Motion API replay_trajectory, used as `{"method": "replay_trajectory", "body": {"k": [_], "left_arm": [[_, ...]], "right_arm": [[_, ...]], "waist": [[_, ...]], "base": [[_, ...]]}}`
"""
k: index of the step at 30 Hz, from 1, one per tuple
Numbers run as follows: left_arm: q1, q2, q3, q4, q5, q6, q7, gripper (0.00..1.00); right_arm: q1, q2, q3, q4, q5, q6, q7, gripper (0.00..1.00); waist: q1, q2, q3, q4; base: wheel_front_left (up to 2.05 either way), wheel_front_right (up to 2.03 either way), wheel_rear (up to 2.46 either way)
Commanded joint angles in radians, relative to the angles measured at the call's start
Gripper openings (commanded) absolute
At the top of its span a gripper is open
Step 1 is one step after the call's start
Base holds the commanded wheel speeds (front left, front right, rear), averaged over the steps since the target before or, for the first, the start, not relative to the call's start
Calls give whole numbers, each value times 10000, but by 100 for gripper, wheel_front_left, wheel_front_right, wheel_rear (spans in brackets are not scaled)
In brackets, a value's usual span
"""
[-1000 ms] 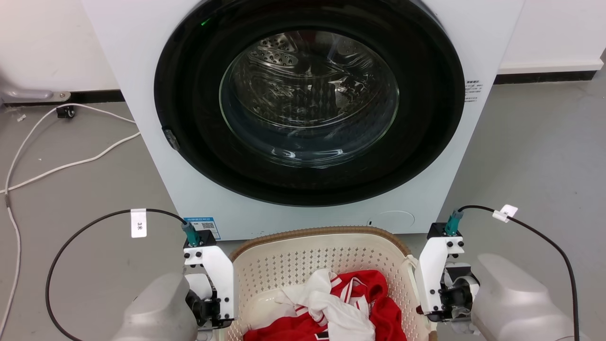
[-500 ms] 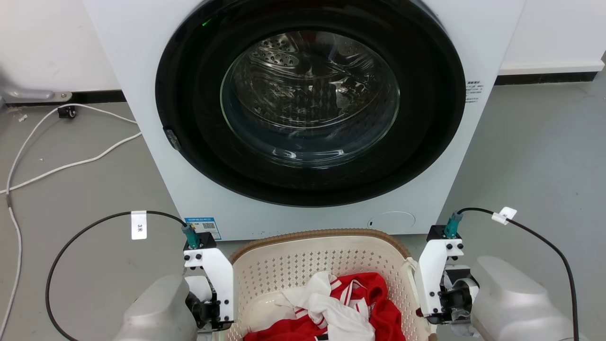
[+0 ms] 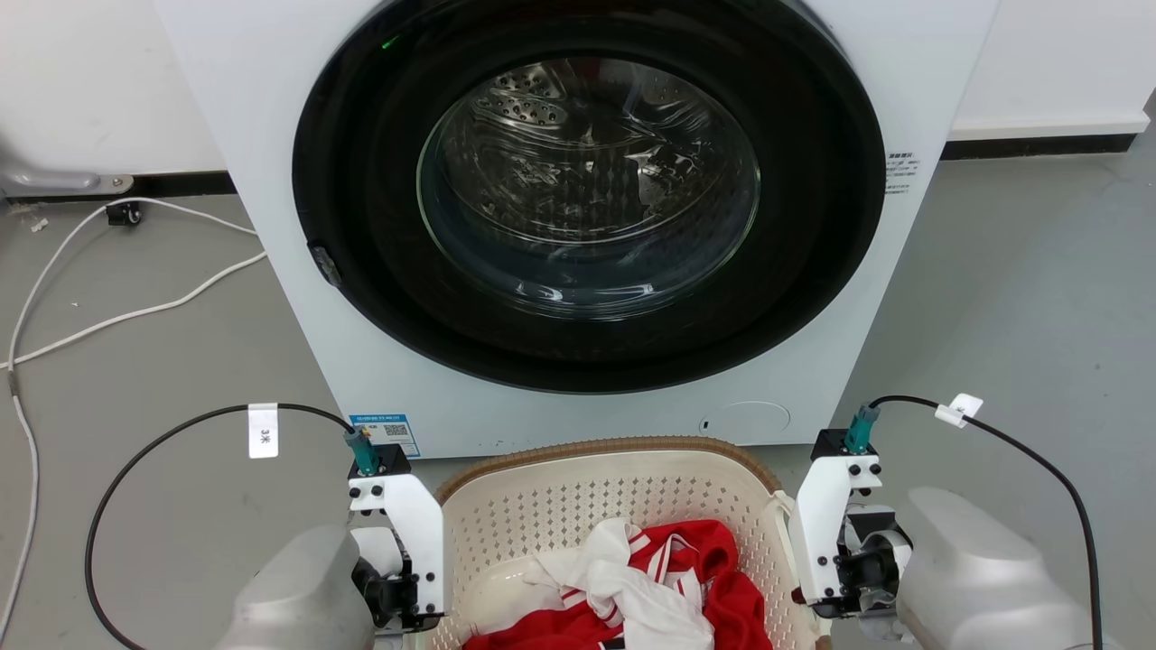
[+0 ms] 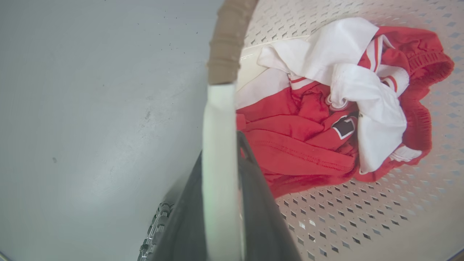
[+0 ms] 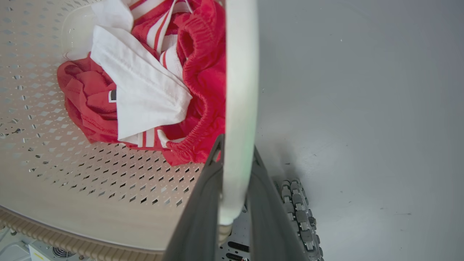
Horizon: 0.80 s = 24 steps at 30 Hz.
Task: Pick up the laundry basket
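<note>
The laundry basket (image 3: 578, 492) is cream perforated plastic with a brown woven-look rim (image 3: 614, 444). It sits at the bottom middle of the head view, right in front of the washing machine. My left gripper (image 3: 402, 560) is at its left side and my right gripper (image 3: 835, 560) at its right side. In the left wrist view, the left gripper (image 4: 221, 152) is shut on the basket's white side handle (image 4: 217, 119). In the right wrist view, the right gripper (image 5: 235, 152) is shut on the other white handle (image 5: 241, 79).
Red and white clothes (image 3: 650, 578) lie in the basket. A white front-loading washing machine (image 3: 271, 226) with a closed round glass door (image 3: 587, 190) stands close behind it. White cables (image 3: 135, 311) trail over the grey floor (image 3: 1020, 298) at left.
The basket and both wrists sit very slightly lower in the head view than a second ago. Both grippers stay shut on the handles.
</note>
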<state>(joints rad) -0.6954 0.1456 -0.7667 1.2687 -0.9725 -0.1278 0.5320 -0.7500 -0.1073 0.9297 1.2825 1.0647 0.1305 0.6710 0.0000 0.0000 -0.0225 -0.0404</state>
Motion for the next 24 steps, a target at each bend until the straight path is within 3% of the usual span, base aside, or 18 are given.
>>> {"method": "replay_trajectory", "body": {"k": [1, 24], "left_arm": [[29, -38, -49, -33, -59, -44, -33, 0], [-145, -90, -234, 25, -261, -45, -205, 0]], "right_arm": [[-53, 9, 16, -97, 60, 4, 6, 0], [-207, -34, 134, -81, 181, 4, -30, 0]], "waist": [[0, 0, 0, 1], [0, 0, 5, 17]], "base": [[0, 0, 0], [0, 0, 0]]}}
